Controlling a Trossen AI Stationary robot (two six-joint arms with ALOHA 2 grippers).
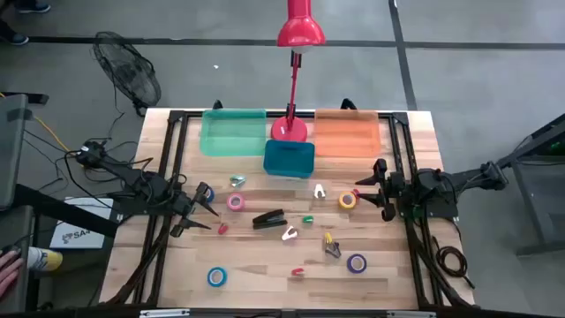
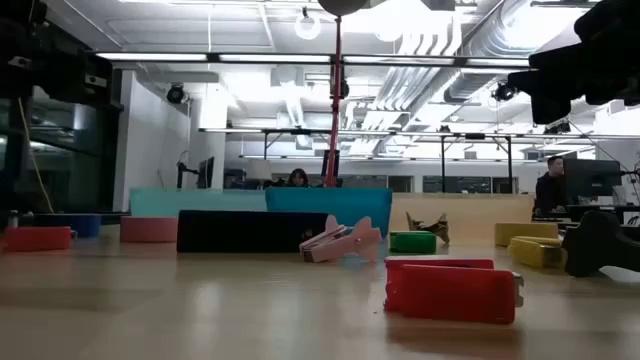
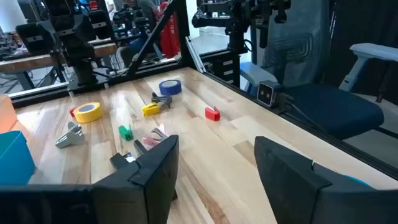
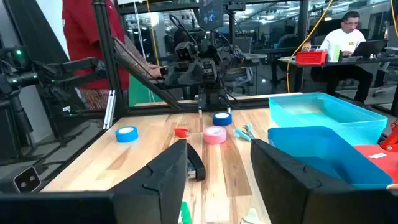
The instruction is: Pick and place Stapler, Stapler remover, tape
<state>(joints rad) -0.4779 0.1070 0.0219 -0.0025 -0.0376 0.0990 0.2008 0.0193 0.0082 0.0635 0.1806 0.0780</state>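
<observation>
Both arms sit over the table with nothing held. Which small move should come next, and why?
Probably the right gripper should ease toward the yellow tape roll: its jaws stand open and empty, and that roll lies just beside it. The left gripper, also open and empty, is near the pink tape roll.

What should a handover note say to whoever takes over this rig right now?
Left gripper: open, empty, at the table's left side near the pink tape roll.
Right gripper: open, empty, at the right side by the yellow tape roll.
Black stapler lies mid-table; blue tape roll and purple tape roll lie near the front edge; small staple removers are scattered between.
Green bin, teal bin and orange bin at the back look empty.
Done: nothing placed. Left: everything.
</observation>
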